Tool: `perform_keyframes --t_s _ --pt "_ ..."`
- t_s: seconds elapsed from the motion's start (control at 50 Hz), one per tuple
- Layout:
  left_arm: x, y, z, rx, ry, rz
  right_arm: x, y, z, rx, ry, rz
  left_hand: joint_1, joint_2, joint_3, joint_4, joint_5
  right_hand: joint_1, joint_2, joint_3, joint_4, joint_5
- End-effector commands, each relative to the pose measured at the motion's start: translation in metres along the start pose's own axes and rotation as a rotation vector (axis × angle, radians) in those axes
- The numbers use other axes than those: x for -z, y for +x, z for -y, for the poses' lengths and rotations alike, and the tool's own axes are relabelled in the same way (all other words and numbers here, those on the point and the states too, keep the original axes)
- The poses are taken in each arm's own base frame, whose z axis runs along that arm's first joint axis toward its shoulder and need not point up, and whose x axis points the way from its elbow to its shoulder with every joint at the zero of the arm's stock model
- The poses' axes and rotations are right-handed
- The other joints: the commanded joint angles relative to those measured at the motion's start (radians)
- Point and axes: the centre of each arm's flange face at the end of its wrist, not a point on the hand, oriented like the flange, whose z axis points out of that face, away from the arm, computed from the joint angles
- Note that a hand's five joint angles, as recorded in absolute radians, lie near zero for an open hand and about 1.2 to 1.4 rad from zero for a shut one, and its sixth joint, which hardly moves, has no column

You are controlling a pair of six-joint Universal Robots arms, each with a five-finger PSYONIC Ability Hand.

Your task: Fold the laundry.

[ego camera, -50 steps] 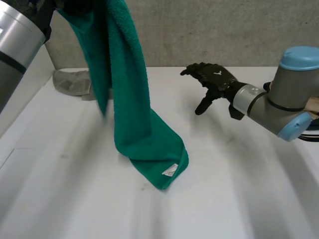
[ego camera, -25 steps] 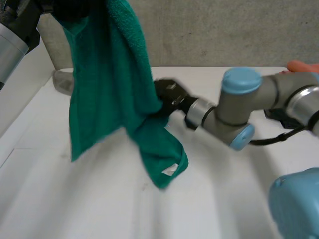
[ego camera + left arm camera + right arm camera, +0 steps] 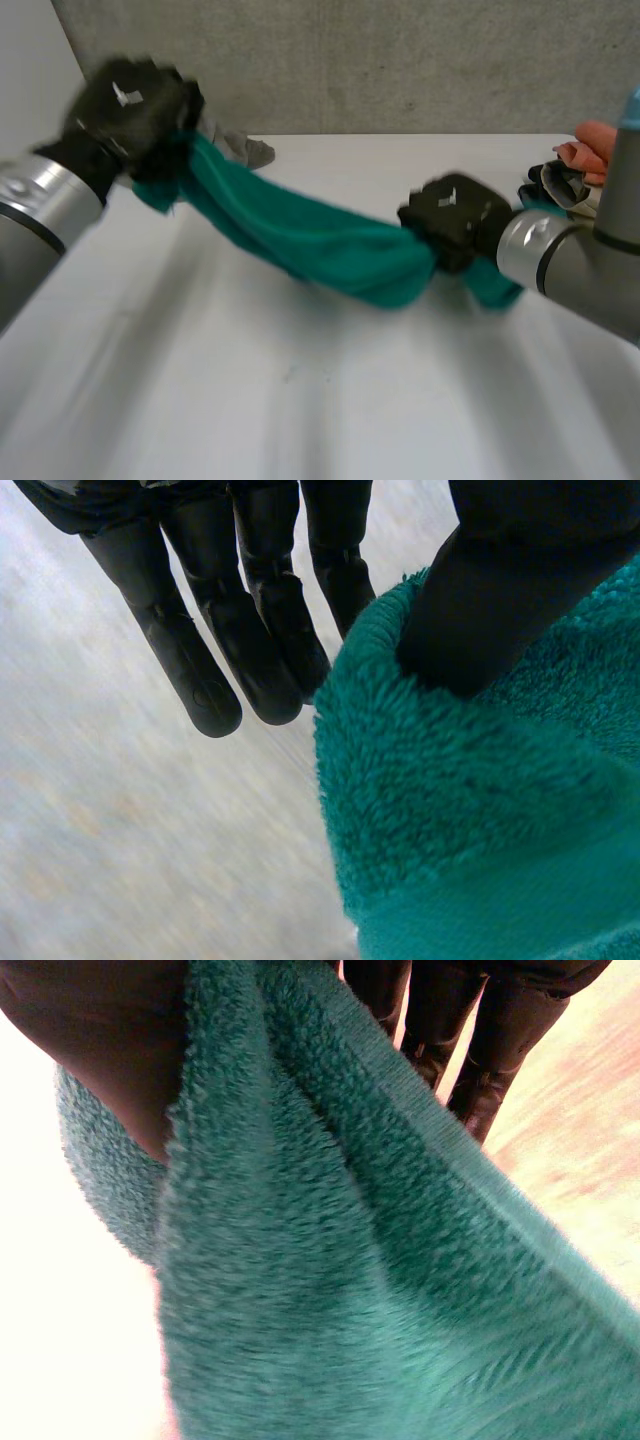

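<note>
1. As the head view shows, a green terry towel (image 3: 320,240) stretches above the white tabletop (image 3: 300,400) from the left hand (image 3: 130,100), at the far-left corner, to the right hand (image 3: 455,220), right of centre.
2. Left wrist view: the thumb clamps the towel (image 3: 480,810).
3. Right wrist view: thumb and fingers (image 3: 480,1050) pinch it.

**Green towel (image 3: 320,240):** One second earlier it hung straight down from the raised left hand (image 3: 130,105). Its lower end rested bunched on the counter (image 3: 300,400). It now runs as a sagging band between the two hands and is lifted clear of the counter.

**Left hand:** It has come down from above the head view's upper edge to the far left of that view. It is clenched on one end of the towel.

**Right hand (image 3: 455,215):** It was formerly spread and well apart from the cloth. Half a second ago it reached into the towel's middle. It has since closed round the towel near the other end, and a short tail trails beyond its grip.
</note>
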Motion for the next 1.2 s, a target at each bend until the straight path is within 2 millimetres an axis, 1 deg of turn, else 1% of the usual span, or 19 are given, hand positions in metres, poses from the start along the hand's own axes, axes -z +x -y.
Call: perform_keyframes --t_s 0.02,0.04,0.06,0.08,0.1,0.12,0.14,0.22,0.3,0.4,0.56,0.66,0.8,0.92,1.0,1.06,1.14,1.16,1.2 --pt "-0.015 0.021 -0.073 0.062 -0.188 -0.065 0.003 -0.020 -0.028 -0.004 -0.150 0.058 0.257 0.198 0.204 0.193 0.269 0.418 0.217 0.210 0.208 0.255" --pt "-0.017 0.026 -0.081 0.068 -0.208 -0.079 0.001 -0.021 -0.032 -0.005 -0.164 0.060 0.257 0.198 0.204 0.193 0.269 0.418 0.217 0.210 0.208 0.255" --pt "-0.017 0.028 -0.084 0.071 -0.217 -0.086 -0.001 -0.021 -0.036 -0.009 -0.179 0.061 0.257 0.198 0.204 0.193 0.269 0.256 0.056 0.048 0.046 0.093" --pt "-0.017 0.029 -0.087 0.074 -0.225 -0.089 -0.002 -0.022 -0.039 -0.012 -0.190 0.061 0.257 0.198 0.204 0.193 0.269 0.011 -0.190 -0.198 -0.200 -0.152" --pt "-0.017 0.031 -0.090 0.078 -0.234 -0.094 -0.003 -0.022 -0.044 -0.024 -0.211 0.057 0.257 0.198 0.204 0.193 0.269 -0.483 -0.684 -0.691 -0.693 -0.646" --pt "-0.016 0.034 -0.093 0.082 -0.243 -0.100 -0.003 -0.021 -0.046 -0.032 -0.219 0.052 0.257 0.198 0.204 0.193 0.269 -0.662 -0.863 -0.871 -0.873 -0.825" --pt "-0.015 0.034 -0.093 0.084 -0.245 -0.103 -0.003 -0.020 -0.046 -0.035 -0.220 0.049 0.257 0.198 0.204 0.193 0.269 -0.748 -0.949 -0.957 -0.959 -0.912" --pt "-0.013 0.037 -0.091 0.085 -0.242 -0.108 -0.002 -0.021 -0.047 -0.070 -0.220 0.048 0.257 0.198 0.204 0.193 0.269 -0.785 -0.985 -0.993 -0.995 -0.948" --pt "-0.012 0.038 -0.089 0.086 -0.242 -0.111 0.003 0.000 -0.043 -0.161 -0.215 -0.020 0.257 0.198 0.204 0.193 0.269 -0.779 -0.979 -0.987 -0.989 -0.942" --pt "-0.005 0.035 -0.077 0.076 -0.220 -0.101 0.022 0.033 -0.035 -0.294 -0.191 -0.128 0.257 0.198 0.204 0.193 0.269 -0.782 -0.982 -0.990 -0.992 -0.945" --pt "0.007 0.037 -0.069 0.073 -0.214 -0.100 0.049 0.054 -0.057 -0.440 -0.370 -0.127 0.257 0.198 0.204 0.193 0.269 -0.732 -0.932 -0.940 -0.942 -0.895" --pt "0.007 0.036 -0.069 0.072 -0.216 -0.099 0.057 0.058 -0.070 -0.453 -0.426 -0.126 0.257 0.198 0.204 0.193 0.269 -0.673 -0.874 -0.881 -0.883 -0.836" --pt "0.007 0.035 -0.072 0.073 -0.223 -0.093 0.061 0.040 -0.091 -0.399 -0.490 -0.085 0.257 0.198 0.204 0.193 0.269 -0.567 -0.768 -0.776 -0.778 -0.730" --pt "0.007 0.035 -0.075 0.077 -0.233 -0.095 0.051 0.037 -0.103 -0.350 -0.438 -0.123 0.257 0.198 0.204 0.193 0.269 -0.321 -0.522 -0.529 -0.531 -0.484" --pt "0.006 0.036 -0.080 0.080 -0.244 -0.098 0.039 0.042 -0.107 -0.328 -0.406 -0.146 0.257 0.198 0.204 0.193 0.269 0.001 -0.199 -0.207 -0.209 -0.162" --pt "0.001 0.037 -0.090 0.087 -0.262 -0.104 0.025 0.047 -0.108 -0.307 -0.387 -0.147 0.257 0.198 0.204 0.193 0.269 0.417 0.216 0.209 0.207 0.254" --pt "-0.012 0.033 -0.099 0.074 -0.257 -0.100 0.004 0.056 -0.098 -0.250 -0.326 -0.159 0.257 0.198 0.204 0.193 0.269 0.418 0.217 0.210 0.208 0.255" --pt "-0.022 0.028 -0.103 0.051 -0.248 -0.093 -0.001 0.060 -0.095 -0.235 -0.309 -0.175 0.257 0.198 0.204 0.193 0.269 0.418 0.217 0.210 0.208 0.255" --pt "-0.034 0.022 -0.105 0.018 -0.232 -0.083 -0.012 0.083 -0.083 -0.176 -0.245 -0.262 0.257 0.198 0.204 0.193 0.269 0.418 0.217 0.210 0.208 0.255"
